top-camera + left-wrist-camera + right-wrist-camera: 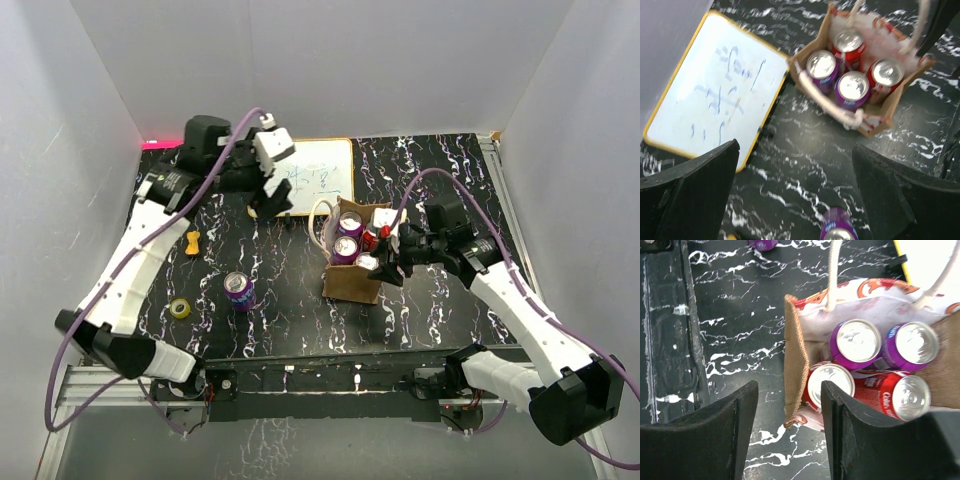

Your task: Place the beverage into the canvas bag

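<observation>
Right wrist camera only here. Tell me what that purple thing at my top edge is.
Observer: A purple can, upright on the table, standing alone to the left of the canvas bag and apart from it.
Operator: Report the left gripper.
Observer: The left gripper is open and empty, raised near the whiteboard behind the bag.
Operator: List what else lies near that can.
Observer: A yellow tape roll lies to its left; a small orange object sits farther back.
</observation>
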Controlling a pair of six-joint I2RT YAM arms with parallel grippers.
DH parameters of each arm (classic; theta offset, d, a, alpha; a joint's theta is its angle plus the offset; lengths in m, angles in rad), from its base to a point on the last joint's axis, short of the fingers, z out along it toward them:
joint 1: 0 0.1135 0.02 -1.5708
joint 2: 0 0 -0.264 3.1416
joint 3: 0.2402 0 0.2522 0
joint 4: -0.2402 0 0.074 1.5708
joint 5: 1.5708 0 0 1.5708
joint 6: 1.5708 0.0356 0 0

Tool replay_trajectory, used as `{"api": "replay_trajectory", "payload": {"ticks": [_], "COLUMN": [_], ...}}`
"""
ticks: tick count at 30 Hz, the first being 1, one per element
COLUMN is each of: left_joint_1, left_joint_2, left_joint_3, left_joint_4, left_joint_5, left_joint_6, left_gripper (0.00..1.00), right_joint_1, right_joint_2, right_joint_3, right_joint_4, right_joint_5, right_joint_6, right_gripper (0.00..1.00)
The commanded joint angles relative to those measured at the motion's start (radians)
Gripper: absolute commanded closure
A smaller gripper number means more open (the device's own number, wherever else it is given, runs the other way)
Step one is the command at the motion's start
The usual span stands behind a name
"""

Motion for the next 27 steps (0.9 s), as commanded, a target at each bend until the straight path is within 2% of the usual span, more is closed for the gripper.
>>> {"api": "replay_trajectory", "payload": {"ticks": [1, 8, 12, 18, 25, 27], "left_joint_1": [0.105, 0.168, 0.183, 0.220, 0.238, 0.240], "left_joint_2": [-0.103, -0.237, -0.268, -0.274, -0.269, -0.259], "left_joint_3": [-0.135, -0.353, -0.436, -0.565, -0.678, -0.670], "left_joint_4": [-0.056, -0.125, -0.178, -0.171, -0.142, -0.148], "left_joint_5": [-0.036, -0.166, -0.143, -0.146, -0.131, -0.132], "left_joint_6": [-0.018, -0.014, -0.035, -0.083, -0.121, -0.118], "left_gripper": [0.06, 0.03, 0.03, 0.03, 0.03, 0.03], "right_joint_1": [0.001, -0.003, -0.075, -0.150, -0.190, -0.193], "right_joint_2": [0.005, 0.018, 0.009, -0.030, -0.057, -0.057], "right_joint_3": [0.106, 0.164, 0.199, 0.148, 0.130, 0.123], "right_joint_4": [0.066, 0.065, 0.064, 0.116, 0.121, 0.125], "right_joint_5": [0.027, 0.050, -0.018, 0.016, -0.002, -0.006], "right_joint_6": [0.090, 0.136, 0.193, 0.234, 0.241, 0.241], "right_gripper": [0.42, 0.34, 0.29, 0.27, 0.27, 0.27]}}
